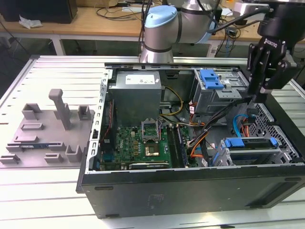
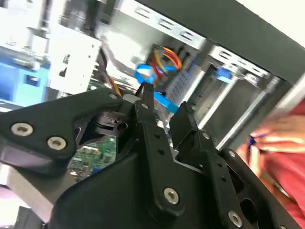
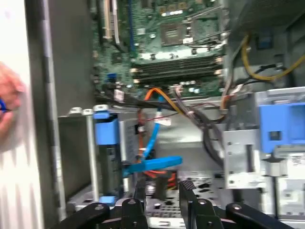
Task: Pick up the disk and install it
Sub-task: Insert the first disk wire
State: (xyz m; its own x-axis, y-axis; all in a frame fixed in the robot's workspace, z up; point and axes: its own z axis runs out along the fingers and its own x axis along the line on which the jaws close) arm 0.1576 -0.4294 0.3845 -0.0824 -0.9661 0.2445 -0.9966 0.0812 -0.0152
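Note:
The disk [image 1: 250,143] sits in the lower drive bay at the exterior view's right end of the open computer case, its blue carrier bracket facing up. In the first wrist view the same disk [image 3: 106,131] stands in its metal bay, with a blue cable beside it. My gripper [image 1: 252,98] hangs above the case's right end, higher than the disk and apart from it. Both wrist views show the black fingers [image 3: 186,187] parted with nothing between them, as seen at my gripper [image 2: 164,105] and my gripper [image 3: 162,187].
A metal drive cage with a blue latch piece [image 1: 211,78] stands behind the bay. Orange and blue cables [image 1: 238,125] run between cage and disk. The motherboard [image 1: 143,145] lies to the left. A person's hand [image 3: 9,95] rests outside the case wall. A grey fixture plate [image 1: 47,129] lies beside the case.

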